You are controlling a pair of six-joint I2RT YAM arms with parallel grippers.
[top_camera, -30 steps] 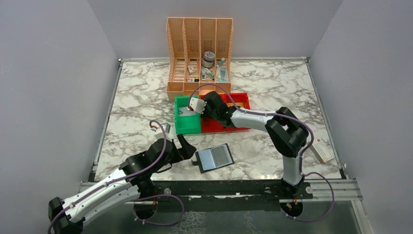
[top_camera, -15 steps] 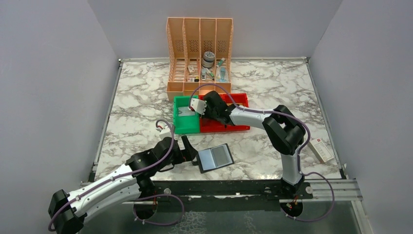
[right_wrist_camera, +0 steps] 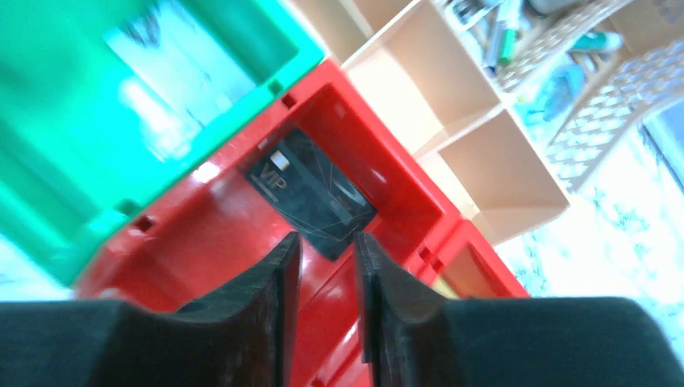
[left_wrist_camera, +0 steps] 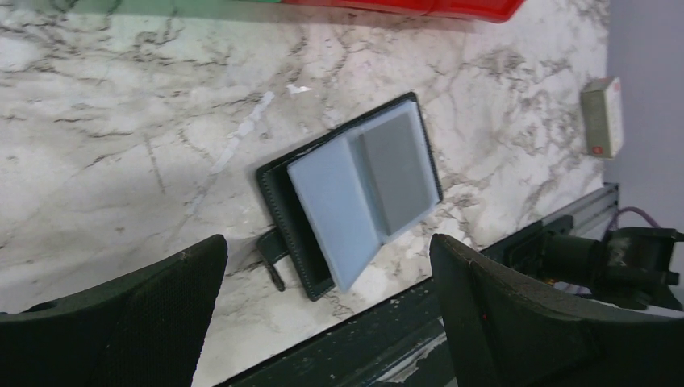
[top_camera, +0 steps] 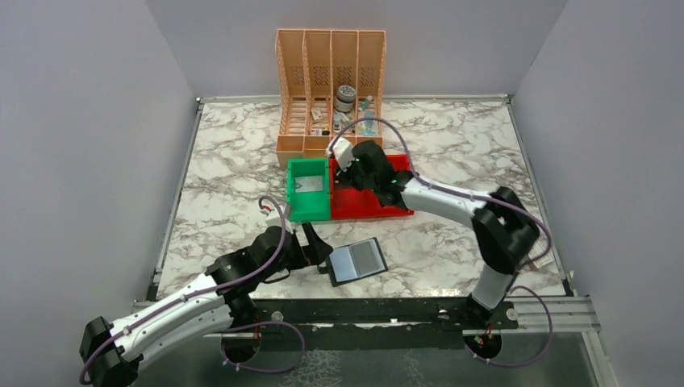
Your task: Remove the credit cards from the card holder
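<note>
Black card holder (left_wrist_camera: 352, 195) lies open just ahead of the wide-spread left jaws

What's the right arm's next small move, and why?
Probably raise the right gripper from the red bin and head for the card holder: its jaws are empty, the dark card lies in the bin, and a grey card sits in the holder.

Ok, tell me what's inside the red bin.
One dark grey card marked VIP lies flat on the floor of the red bin. The right gripper hangs above it, empty, and its fingers hide the near floor, so anything there cannot be seen.
</note>
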